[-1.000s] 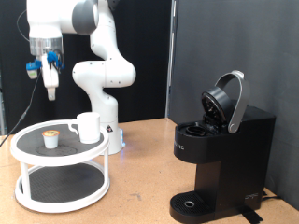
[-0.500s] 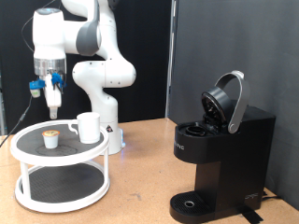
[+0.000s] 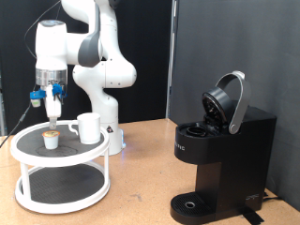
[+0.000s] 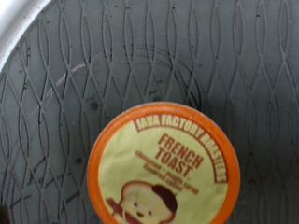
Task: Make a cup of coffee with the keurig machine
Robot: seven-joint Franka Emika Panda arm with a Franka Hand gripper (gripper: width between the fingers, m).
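The white cup [image 3: 89, 127] stands on the top tier of a white round two-tier stand [image 3: 28, 161], at the exterior view's left. A small tan-topped pod [image 3: 51, 139] sits beside it on the dark mat. My gripper [image 3: 53, 112] hangs straight above the pod, a short way over it, with nothing between its fingers. The wrist view shows the pod's orange-rimmed lid [image 4: 163, 170], printed "French Toast", close below; my fingers do not show there. The black keurig machine [image 3: 220, 155] stands at the exterior view's right with its rounded lid [image 3: 228, 101] raised open.
The stand's white rim [image 4: 17, 33] curves past the grey patterned mat [image 4: 187, 56]. The arm's white base [image 3: 103, 89] stands behind the stand. A wooden tabletop [image 3: 141, 178] lies between stand and machine. A black curtain hangs behind.
My gripper has come down, from high above the stand to just over the pod. The cup, pod and machine have not moved.
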